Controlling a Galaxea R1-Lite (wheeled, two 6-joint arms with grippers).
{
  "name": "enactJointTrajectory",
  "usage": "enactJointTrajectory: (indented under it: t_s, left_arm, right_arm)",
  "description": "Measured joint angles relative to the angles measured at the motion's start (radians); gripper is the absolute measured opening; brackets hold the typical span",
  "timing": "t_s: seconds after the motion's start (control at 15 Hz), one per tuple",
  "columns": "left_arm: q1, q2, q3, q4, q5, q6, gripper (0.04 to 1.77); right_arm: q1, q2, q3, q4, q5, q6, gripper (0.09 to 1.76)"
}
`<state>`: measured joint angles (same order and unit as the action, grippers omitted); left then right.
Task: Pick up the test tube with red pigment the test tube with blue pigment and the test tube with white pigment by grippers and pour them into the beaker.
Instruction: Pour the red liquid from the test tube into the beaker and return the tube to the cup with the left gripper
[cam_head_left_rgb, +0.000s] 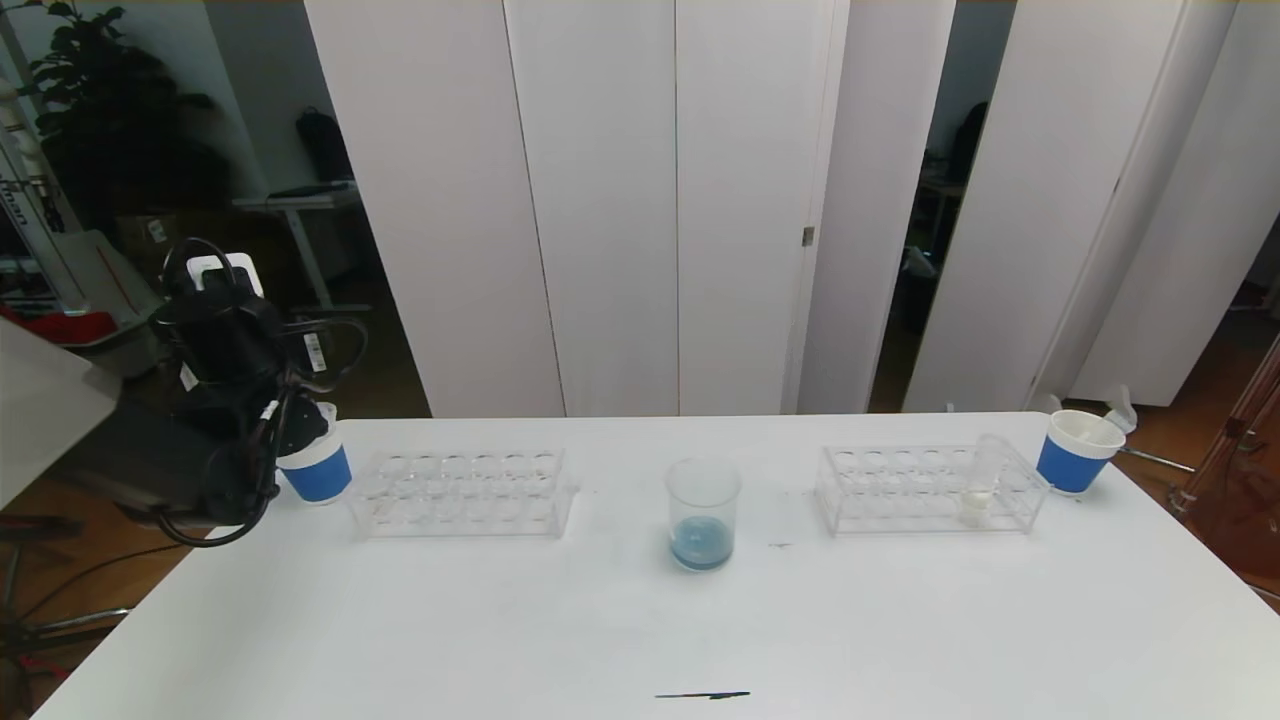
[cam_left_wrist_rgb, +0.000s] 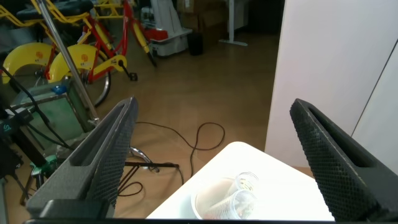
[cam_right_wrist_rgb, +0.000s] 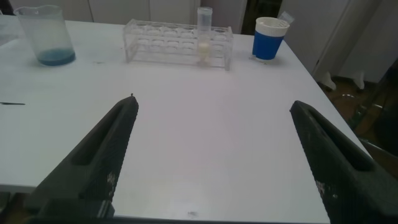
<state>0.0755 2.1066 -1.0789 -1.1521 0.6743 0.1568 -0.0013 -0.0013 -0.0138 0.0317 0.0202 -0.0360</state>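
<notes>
The beaker (cam_head_left_rgb: 703, 515) stands mid-table with blue liquid at its bottom; it also shows in the right wrist view (cam_right_wrist_rgb: 46, 36). The test tube with white pigment (cam_head_left_rgb: 980, 492) (cam_right_wrist_rgb: 204, 36) stands upright in the right clear rack (cam_head_left_rgb: 925, 490). My left gripper (cam_left_wrist_rgb: 212, 102) hangs open over a blue-and-white paper cup (cam_head_left_rgb: 316, 470) at the table's far left corner. Two clear tubes (cam_left_wrist_rgb: 245, 196) lie in that cup. No tube with red or blue pigment shows. My right gripper (cam_right_wrist_rgb: 212, 102) is open over bare table near the front right, holding nothing.
An empty clear rack (cam_head_left_rgb: 460, 492) sits left of the beaker. A second blue-and-white cup (cam_head_left_rgb: 1075, 452) stands beyond the right rack. A thin dark streak (cam_head_left_rgb: 702, 695) marks the table's front edge. The left arm (cam_head_left_rgb: 225, 390) overhangs the table's left edge.
</notes>
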Motion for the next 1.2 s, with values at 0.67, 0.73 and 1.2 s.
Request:
enactJointTrajectory:
  t_s: [0.67, 0.73, 1.2]
  left_arm:
    - [-0.061, -0.521, 0.324, 0.201, -0.066, 0.053, 1.74]
    - [-0.075, -0.589, 0.367, 0.222, -0.066, 0.070, 1.74]
    - [-0.101, -1.123, 0.578, 0.637, -0.066, 0.145, 1.74]
  right_arm:
    - [0.000, 0.000, 0.000, 0.000, 0.000, -0.001, 1.75]
    - [0.000, 0.000, 0.000, 0.000, 0.000, 0.000, 1.75]
    - [0.000, 0.000, 0.000, 0.000, 0.000, 0.000, 1.75]
